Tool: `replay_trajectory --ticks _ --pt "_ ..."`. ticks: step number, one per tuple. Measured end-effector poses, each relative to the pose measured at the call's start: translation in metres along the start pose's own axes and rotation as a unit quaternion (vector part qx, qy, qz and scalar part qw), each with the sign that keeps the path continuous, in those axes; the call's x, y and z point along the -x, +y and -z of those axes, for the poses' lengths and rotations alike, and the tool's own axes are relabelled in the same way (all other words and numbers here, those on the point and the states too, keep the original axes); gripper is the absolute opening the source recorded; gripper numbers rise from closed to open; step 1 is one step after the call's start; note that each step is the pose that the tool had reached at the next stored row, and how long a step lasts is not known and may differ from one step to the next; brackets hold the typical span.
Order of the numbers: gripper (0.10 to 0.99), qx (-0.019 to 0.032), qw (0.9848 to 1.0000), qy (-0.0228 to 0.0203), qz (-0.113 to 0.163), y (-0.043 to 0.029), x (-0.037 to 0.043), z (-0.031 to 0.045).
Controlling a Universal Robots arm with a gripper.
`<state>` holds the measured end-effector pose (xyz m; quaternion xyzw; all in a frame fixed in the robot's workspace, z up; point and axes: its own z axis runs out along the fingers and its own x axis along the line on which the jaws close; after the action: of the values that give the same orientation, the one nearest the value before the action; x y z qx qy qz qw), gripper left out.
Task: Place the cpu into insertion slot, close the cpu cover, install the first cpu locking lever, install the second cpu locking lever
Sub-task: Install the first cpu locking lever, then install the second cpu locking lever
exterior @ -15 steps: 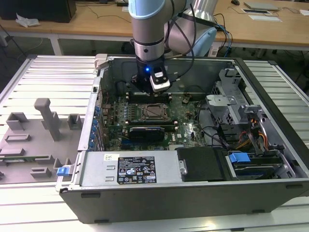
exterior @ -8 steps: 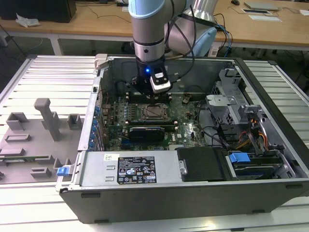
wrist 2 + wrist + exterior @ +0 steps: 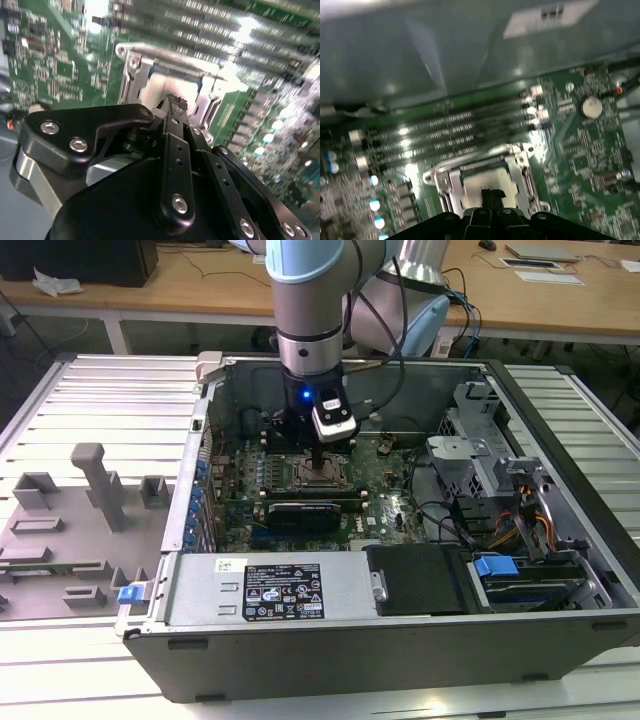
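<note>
The open computer case (image 3: 560, 530) lies on the counter (image 3: 90, 410), its green motherboard (image 3: 395, 505) facing up. The arm's hand (image 3: 320, 462) hangs straight above the insertion slot (image 3: 487, 177), fingertips pressed together just over the pale cpu (image 3: 165, 90) lying inside the silver rim. The cpu cover's position I cannot tell.

exterior view: high, far | both wrist views: close (sharing insertion slot (image 3: 487, 177))

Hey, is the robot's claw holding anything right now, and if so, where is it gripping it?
Nothing visibly held. The claw has its fingers together, tips right over the pale chip lying in the socket on the green board; a grip cannot be seen.
</note>
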<state>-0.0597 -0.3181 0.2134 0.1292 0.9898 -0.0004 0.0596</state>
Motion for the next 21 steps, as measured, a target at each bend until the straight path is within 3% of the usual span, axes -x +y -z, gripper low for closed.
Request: replay_trajectory --ticks 1,5,9,12,21 --pt "0.106 -0.0024 1.0000 -0.0006 0.001 -0.0014 0.0003 0.0000" --pt "0.106 -0.0019 1.0000 -0.0006 0.005 -0.0016 0.0006 0.0017" --pt "0.106 -0.0018 1.0000 -0.0006 0.005 -0.0013 0.0026 0.0183" --pt "0.106 -0.0018 1.0000 -0.0006 0.005 -0.0012 0.0034 0.0254" --pt "0.106 -0.0018 1.0000 -0.0006 0.005 -0.0012 0.0035 0.0257"
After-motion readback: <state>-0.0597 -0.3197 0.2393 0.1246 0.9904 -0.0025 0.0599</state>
